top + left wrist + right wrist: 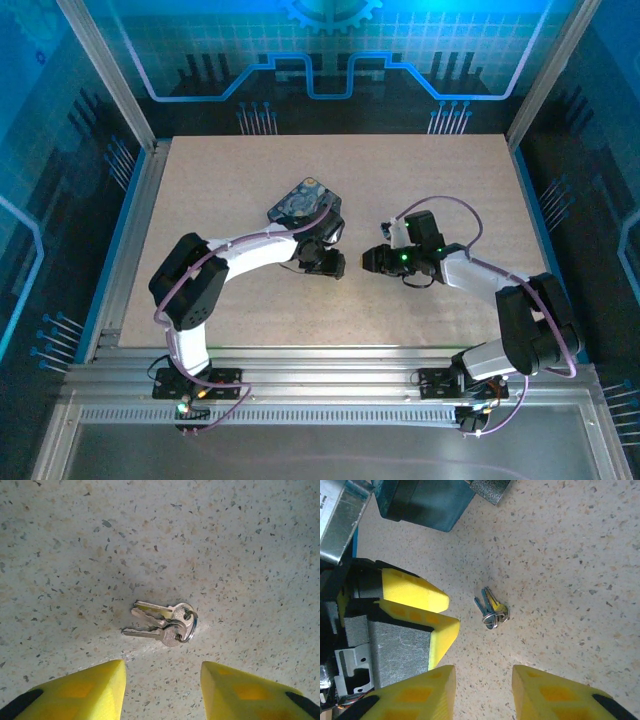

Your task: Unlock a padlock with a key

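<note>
A ring of three small silver keys [165, 622] lies flat on the speckled bench [240, 540], between the two arms. The left gripper [162, 680] hovers just short of it, its yellow jaws spread and empty. The right gripper [484, 680] faces it too, jaws spread and empty. For a good grasp, lower over one key's head and pinch it so the blade juts free. A grey metal piece, probably the padlock [490, 487], sits beside a dark box [420, 500].
</note>
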You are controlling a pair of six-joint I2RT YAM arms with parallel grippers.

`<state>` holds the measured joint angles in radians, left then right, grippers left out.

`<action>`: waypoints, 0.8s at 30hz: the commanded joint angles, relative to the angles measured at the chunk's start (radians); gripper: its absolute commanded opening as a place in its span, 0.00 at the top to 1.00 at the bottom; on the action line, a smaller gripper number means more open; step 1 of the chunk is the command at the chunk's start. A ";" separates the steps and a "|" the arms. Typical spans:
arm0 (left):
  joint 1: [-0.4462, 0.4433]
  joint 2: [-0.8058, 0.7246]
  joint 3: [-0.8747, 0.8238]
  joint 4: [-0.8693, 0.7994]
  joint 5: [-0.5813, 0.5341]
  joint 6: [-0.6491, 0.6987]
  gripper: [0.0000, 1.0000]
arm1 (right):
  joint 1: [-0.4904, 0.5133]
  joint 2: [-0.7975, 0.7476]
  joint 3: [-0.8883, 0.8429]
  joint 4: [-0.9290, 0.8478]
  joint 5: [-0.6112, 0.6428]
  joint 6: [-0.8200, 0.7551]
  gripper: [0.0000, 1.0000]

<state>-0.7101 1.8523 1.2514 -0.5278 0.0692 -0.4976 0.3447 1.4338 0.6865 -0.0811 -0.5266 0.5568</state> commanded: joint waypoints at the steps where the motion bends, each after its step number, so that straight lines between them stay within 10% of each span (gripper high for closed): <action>1: 0.015 -0.046 0.036 -0.052 0.008 -0.004 0.53 | 0.028 0.017 0.030 -0.034 0.025 -0.010 0.65; 24: 0.191 -0.263 -0.181 -0.041 -0.037 -0.088 0.51 | 0.301 0.370 0.390 -0.309 0.422 -0.013 0.55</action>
<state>-0.5320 1.6253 1.0851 -0.5694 0.0414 -0.5774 0.6094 1.7702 1.0218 -0.2909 -0.1986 0.5419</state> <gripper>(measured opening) 0.490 0.454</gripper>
